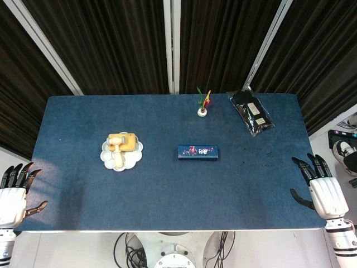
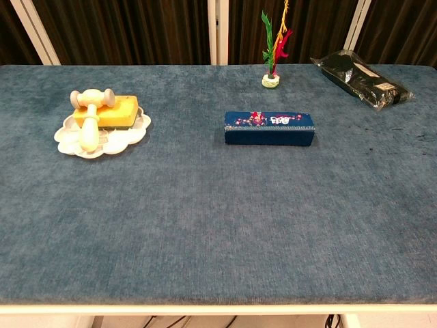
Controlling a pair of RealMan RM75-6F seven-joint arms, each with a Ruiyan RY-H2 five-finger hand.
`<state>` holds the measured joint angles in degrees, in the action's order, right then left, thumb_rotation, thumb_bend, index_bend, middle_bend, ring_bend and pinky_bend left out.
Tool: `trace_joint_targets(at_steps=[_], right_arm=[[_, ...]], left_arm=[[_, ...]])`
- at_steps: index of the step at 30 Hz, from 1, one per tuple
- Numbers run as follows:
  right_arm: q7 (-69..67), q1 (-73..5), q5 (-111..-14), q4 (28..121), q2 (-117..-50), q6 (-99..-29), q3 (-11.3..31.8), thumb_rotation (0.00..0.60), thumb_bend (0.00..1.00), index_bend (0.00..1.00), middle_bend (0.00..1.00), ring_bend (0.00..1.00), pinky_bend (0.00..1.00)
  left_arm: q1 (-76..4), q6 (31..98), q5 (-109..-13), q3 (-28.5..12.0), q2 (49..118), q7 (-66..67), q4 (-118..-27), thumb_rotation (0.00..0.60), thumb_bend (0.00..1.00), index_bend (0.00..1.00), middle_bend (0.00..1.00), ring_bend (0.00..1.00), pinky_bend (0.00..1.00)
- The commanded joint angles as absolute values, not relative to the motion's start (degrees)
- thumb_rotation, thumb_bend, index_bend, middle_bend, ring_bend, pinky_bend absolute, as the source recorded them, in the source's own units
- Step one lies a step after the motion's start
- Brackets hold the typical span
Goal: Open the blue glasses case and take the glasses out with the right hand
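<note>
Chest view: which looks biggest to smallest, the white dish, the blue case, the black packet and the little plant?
1. White dish
2. Black packet and blue case: alike, and the packet lies farther back, so unranked
3. Little plant

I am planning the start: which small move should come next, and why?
Probably bring the right hand in over the table toward the blue glasses case: the case lies closed mid-table, and both hands rest open at the table's edges, holding nothing.

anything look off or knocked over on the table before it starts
Nothing stands out. The blue rectangular glasses case lies flat and closed mid-table, the small white vase of plastic flowers stands upright, the white mallet rests on the yellow block in the white scalloped dish, and the black plastic-wrapped packet lies flat, angled, at the far right.
</note>
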<state>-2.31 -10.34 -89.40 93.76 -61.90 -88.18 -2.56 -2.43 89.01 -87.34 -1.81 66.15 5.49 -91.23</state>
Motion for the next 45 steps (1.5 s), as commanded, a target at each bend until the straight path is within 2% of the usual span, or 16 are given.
trace_joint_targets(at_steps=[1, 8, 12, 17, 20, 25, 28, 36, 45], right_arm=[[-2.07, -10.35, -89.99, 93.90, -61.77, -87.69, -2.26, 0.600, 0.22, 0.10, 0.20, 0.00, 0.00], [-1.39, -10.31, -91.43, 94.29, -62.08, -86.87, -1.83, 0.600, 0.22, 0.10, 0.20, 0.00, 0.00], [-0.50, -11.48, -91.10, 94.55, -62.79, -84.10, -1.28, 0.600, 0.22, 0.10, 0.20, 0.00, 0.00], [2.58, -15.90, -88.47, 94.58, -66.14, -75.48, 0.37, 0.600, 0.27, 0.07, 0.24, 0.00, 0.00], [3.20, -20.01, -86.46, 94.40, -68.87, -69.79, 2.75, 0.600, 0.32, 0.05, 0.24, 0.00, 0.00], [6.77, -27.59, -82.57, 89.80, -76.54, -61.21, 7.18, 0.600, 0.43, 0.04, 0.26, 0.00, 0.00], [9.51, -31.78, -79.26, 86.91, -80.84, -56.39, 9.43, 0.600, 0.45, 0.03, 0.26, 0.00, 0.00], [16.02, -40.08, -69.19, 78.56, -88.39, -46.84, 13.18, 0.600, 0.45, 0.00, 0.20, 0.00, 0.00], [15.98, -43.26, -64.65, 73.93, -89.79, -41.62, 12.55, 0.600, 0.44, 0.00, 0.18, 0.00, 0.00]], left_arm=[[-2.35, 89.05, -87.27, -1.81, 66.42, 5.07, -90.87, 0.600, 0.04, 0.21, 0.07, 0.00, 0.00], [-2.27, 89.49, -87.87, -1.73, 66.53, 5.02, -90.64, 0.600, 0.04, 0.21, 0.07, 0.00, 0.00], [-2.31, 89.53, -88.08, -1.73, 66.47, 4.93, -90.62, 0.600, 0.04, 0.21, 0.07, 0.00, 0.00], [-2.67, 88.48, -88.44, -1.22, 66.80, 4.89, -90.37, 0.600, 0.04, 0.21, 0.07, 0.00, 0.00], [-2.83, 87.84, -88.21, -1.09, 67.10, 4.74, -90.05, 0.600, 0.04, 0.21, 0.07, 0.00, 0.00], [-2.97, 87.88, -88.48, -1.12, 67.36, 4.55, -89.76, 0.600, 0.04, 0.21, 0.07, 0.00, 0.00], [-2.93, 87.95, -88.67, -0.97, 67.52, 4.60, -89.79, 0.600, 0.04, 0.21, 0.07, 0.00, 0.00], [-2.68, 88.25, -88.81, -0.78, 67.55, 4.94, -90.04, 0.600, 0.04, 0.21, 0.07, 0.00, 0.00], [-2.64, 88.32, -88.73, -0.84, 67.36, 5.17, -90.37, 0.600, 0.04, 0.21, 0.07, 0.00, 0.00]])
